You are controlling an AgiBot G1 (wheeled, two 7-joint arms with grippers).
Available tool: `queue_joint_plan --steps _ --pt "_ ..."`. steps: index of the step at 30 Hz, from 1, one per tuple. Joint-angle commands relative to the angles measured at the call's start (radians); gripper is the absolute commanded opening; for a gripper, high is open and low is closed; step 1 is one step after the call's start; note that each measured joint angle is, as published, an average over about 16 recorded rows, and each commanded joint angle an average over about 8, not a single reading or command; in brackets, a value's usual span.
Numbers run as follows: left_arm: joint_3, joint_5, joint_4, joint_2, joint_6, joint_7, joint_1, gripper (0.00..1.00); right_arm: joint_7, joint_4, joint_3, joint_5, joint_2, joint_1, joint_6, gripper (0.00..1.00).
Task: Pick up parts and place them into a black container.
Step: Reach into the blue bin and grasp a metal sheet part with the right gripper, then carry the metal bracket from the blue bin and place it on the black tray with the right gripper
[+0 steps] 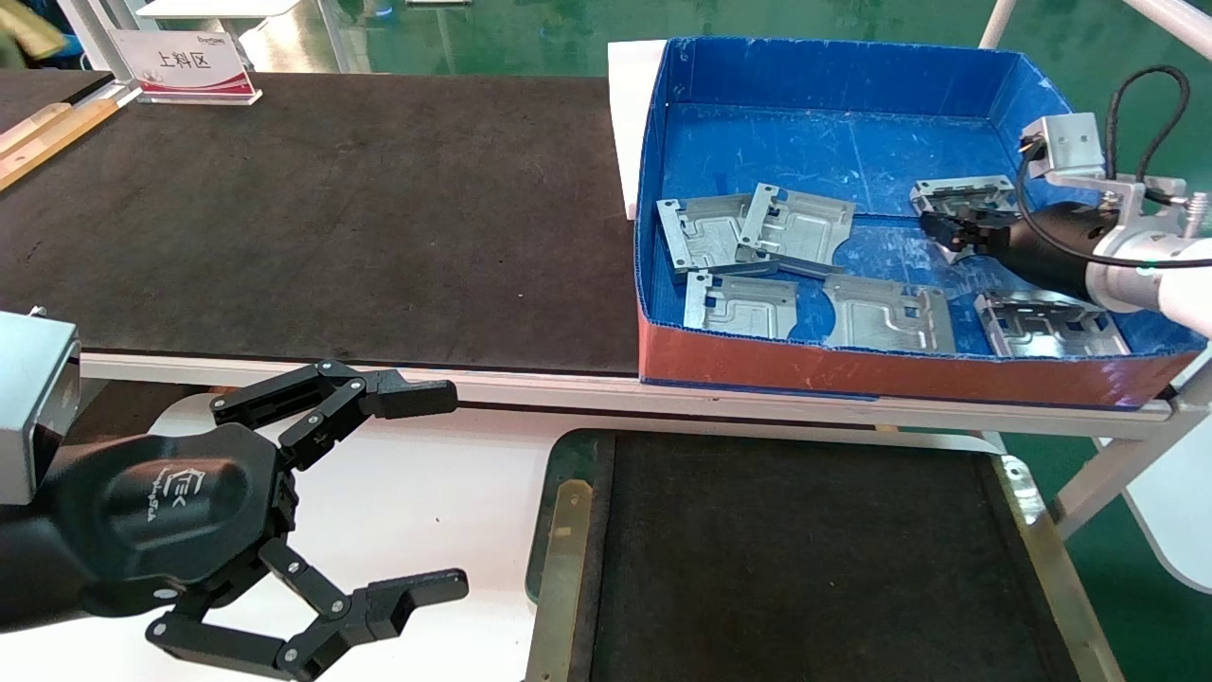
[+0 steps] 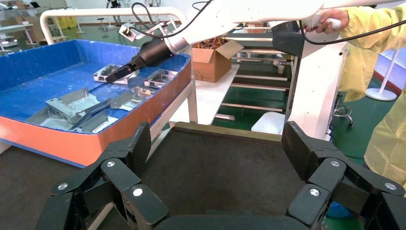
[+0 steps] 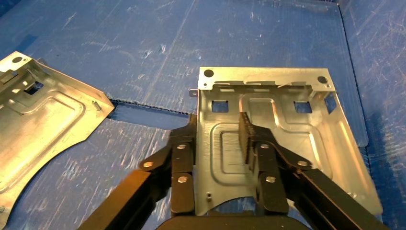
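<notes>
Black felt lines the black container (image 1: 805, 559), nearest the robot and bare so far, with the left hand (image 1: 417, 493) parked beside it, fingers spread wide and holding nothing. Beyond, on the table (image 1: 331, 218), the blue box (image 1: 833, 76) holds the parts (image 1: 748, 237), six silver-grey stamped plates, two of them overlapping. At the far right of the box the right hand (image 3: 218, 143) straddles one part (image 3: 287, 124): one finger lies outside its edge, the other on its embossed face, so it looks clamped or nearly so. Thin, stiff sheet metal should be light but slick and sharp-edged; an edge pinch like this seems sensible, though the plate may pivot. Whether the pads truly bite is hard to make out, and the plate's near corner is hidden behind the fingers.
</notes>
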Motion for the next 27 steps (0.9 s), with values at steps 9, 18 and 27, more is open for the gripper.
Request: queue_joint_plan --steps 9,18,27 --pt "0.000 0.000 0.000 0.000 0.000 0.000 0.000 1.00 -0.006 0.014 -0.002 -0.002 0.002 -0.005 -0.004 0.00" --pt "0.000 0.000 0.000 0.000 0.000 0.000 0.000 1.00 -0.003 0.017 -0.004 -0.005 0.002 -0.006 -0.015 0.00" --pt "0.000 0.000 0.000 0.000 0.000 0.000 0.000 1.00 -0.035 0.040 -0.009 -0.014 0.009 -0.010 -0.024 0.00"
